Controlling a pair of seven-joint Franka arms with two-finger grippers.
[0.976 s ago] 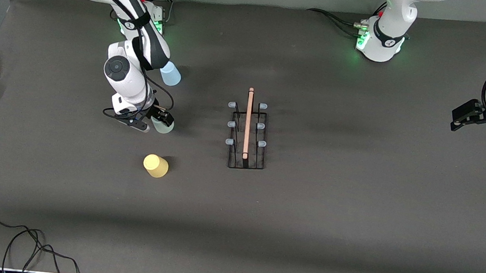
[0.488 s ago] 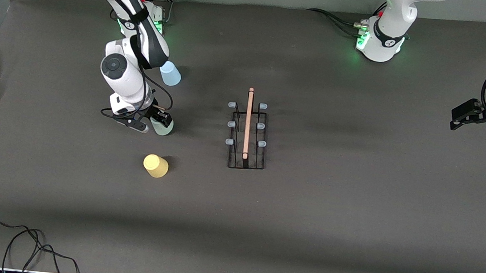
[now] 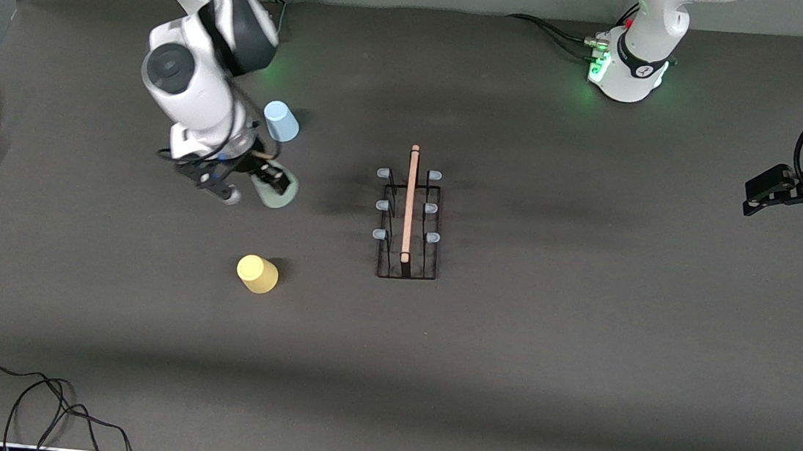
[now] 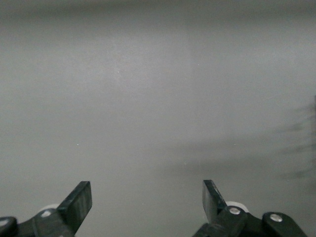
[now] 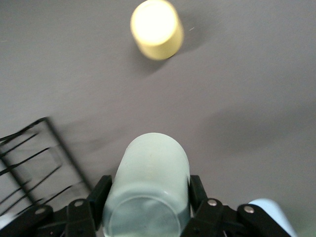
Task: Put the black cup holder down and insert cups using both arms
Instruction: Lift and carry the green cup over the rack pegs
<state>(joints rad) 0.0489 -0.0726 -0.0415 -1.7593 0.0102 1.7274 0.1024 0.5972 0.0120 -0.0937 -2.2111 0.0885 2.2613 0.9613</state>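
Moved: right gripper (image 3: pixel 274 185) lifted, pinching pale green cup (image 3: pixel 278 191)
Left gripper (image 3: pixel 762 192): spread, waiting
Next: carry to black cup holder (image 3: pixel 409 222) peg

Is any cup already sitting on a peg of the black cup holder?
No: in the front view all six pegs of the black cup holder stand bare, and the right gripper holds the pale green cup beside it.
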